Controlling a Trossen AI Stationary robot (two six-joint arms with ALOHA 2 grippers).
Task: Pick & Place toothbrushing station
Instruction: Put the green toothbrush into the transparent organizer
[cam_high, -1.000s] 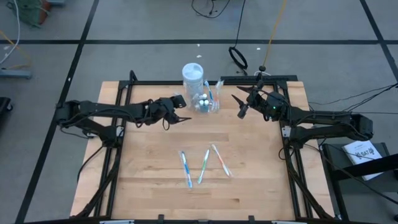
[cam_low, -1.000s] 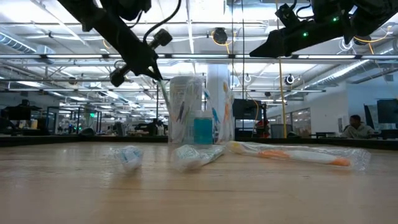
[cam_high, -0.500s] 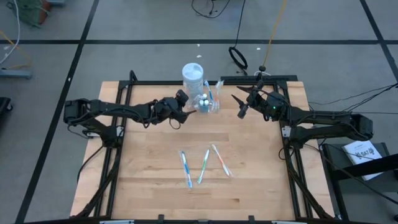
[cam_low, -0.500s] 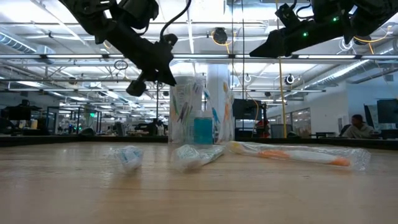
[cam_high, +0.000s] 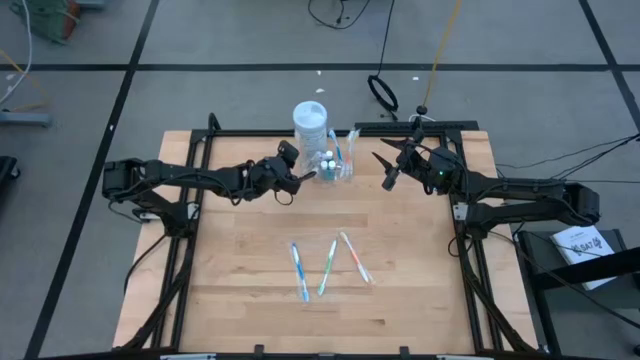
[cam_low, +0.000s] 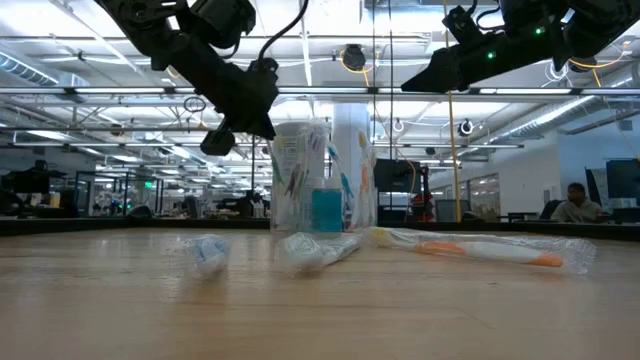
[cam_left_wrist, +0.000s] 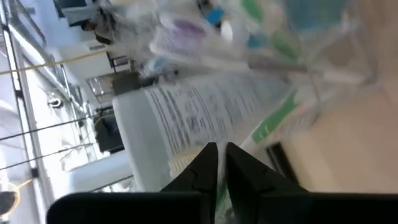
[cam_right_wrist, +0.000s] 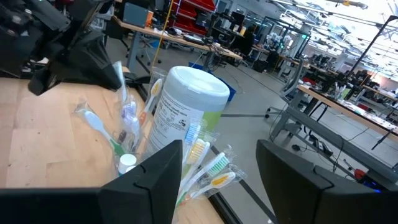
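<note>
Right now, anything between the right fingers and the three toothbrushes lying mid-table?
Nothing visible. The right gripper hangs open beside the cup; the toothbrushes lie apart from it on bare table, with no object between.

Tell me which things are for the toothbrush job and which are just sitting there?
For the job:
- small clear plastic cup holding toothbrushes and tubes
- three slim wrapped toothbrushes lying on the table
- left arm's fingers at the cup

Just there:
- tall white tub with a white lid
- wooden table
- right arm, waiting
</note>
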